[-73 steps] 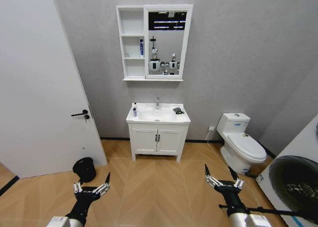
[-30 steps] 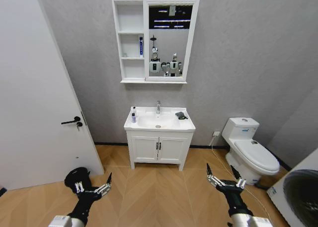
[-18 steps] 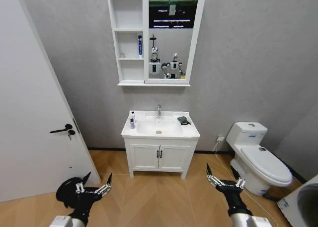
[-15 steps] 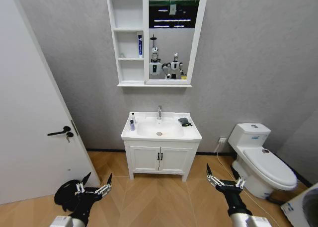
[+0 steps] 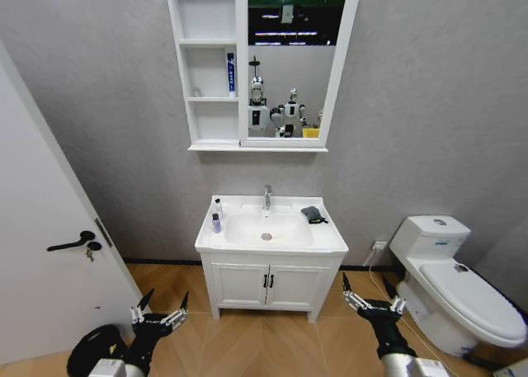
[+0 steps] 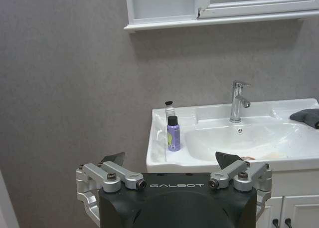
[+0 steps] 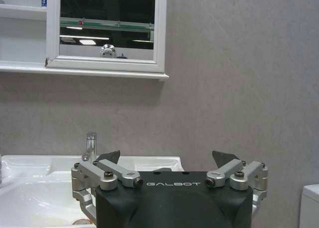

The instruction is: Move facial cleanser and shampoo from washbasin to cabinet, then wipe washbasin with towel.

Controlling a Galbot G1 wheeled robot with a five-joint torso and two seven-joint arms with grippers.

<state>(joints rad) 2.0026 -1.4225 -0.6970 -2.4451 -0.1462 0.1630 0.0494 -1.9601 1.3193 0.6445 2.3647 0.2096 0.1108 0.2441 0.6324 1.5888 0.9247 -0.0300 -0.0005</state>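
Both arms hang low in front of the robot, well short of the vanity: the left gripper (image 5: 162, 309) and the right gripper (image 5: 371, 300) each have their fingers spread wide with nothing between them. On the washbasin (image 5: 330, 243), two small bottles stand upright on the left rim, close together: a purple bottle (image 6: 173, 133) with a dark cap and, just behind it, a slimmer white tube (image 6: 170, 110) with a dark cap (which one is the cleanser and which the shampoo cannot be read from here). The towel (image 5: 313, 214) lies crumpled on the right rim, beside the tap (image 5: 266, 196). Above, the cabinet (image 5: 217, 72) has its open shelves on the left of the mirror, with a blue-labelled tube (image 5: 231, 72) already standing in the middle compartment. The bottles look light, rigid and smooth, probably a little slippery and easy to tip, so a grip around the body below the cap seems safest; the towel is soft and limp, and should be pinched at a raised fold
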